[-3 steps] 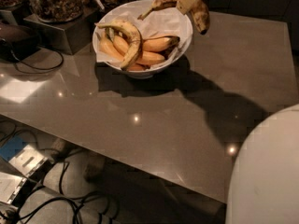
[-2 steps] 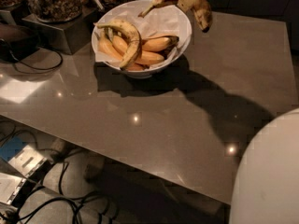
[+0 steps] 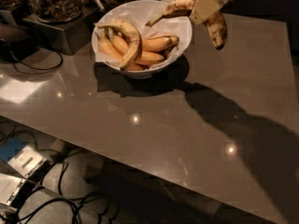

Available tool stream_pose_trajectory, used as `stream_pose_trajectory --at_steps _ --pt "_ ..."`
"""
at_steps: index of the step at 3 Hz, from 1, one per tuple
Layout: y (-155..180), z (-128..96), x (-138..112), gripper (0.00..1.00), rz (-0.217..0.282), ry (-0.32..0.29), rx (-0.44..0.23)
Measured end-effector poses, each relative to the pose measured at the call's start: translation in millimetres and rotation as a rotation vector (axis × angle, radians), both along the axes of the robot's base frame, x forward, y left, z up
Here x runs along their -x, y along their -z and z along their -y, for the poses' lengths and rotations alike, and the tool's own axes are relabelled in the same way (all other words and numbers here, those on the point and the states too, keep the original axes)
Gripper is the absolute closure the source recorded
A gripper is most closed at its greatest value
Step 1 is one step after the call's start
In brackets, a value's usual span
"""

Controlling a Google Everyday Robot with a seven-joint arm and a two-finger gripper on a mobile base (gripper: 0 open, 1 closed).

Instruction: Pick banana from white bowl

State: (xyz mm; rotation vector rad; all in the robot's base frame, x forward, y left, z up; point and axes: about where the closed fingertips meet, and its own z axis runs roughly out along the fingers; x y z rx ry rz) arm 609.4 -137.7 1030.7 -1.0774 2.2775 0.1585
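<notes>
Since a second ago the banana (image 3: 216, 28) has drifted a little toward 3 o'clock, carried by the gripper (image 3: 204, 8); the white bowl (image 3: 145, 70) and the counter (image 3: 154, 125) look unchanged to us. We find the gripper at about 1 o'clock in the view, clenched on the banana's middle; the fruit hangs in the air, touching nothing else that we can see. Its thin end reaches back over the bowl's rim at 2 o'clock of the bowl; its dark lower tip hangs outside the rim, above bare counter. Several other bananas (image 3: 135, 45) lie in the bowl at 11 o'clock. We judge the grasp and the lift done; what seems left is to bring the thin end clear of the rim and keep the hold firm.
</notes>
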Motion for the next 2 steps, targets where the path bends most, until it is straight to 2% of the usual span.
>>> stream_pose_trajectory --at_steps 1,2 --pt "15.9 -0.9 37.8 1.00 -0.041 -0.007 -0.024" --pt "23.9 -0.5 41.6 1.00 -0.058 -0.007 -0.019"
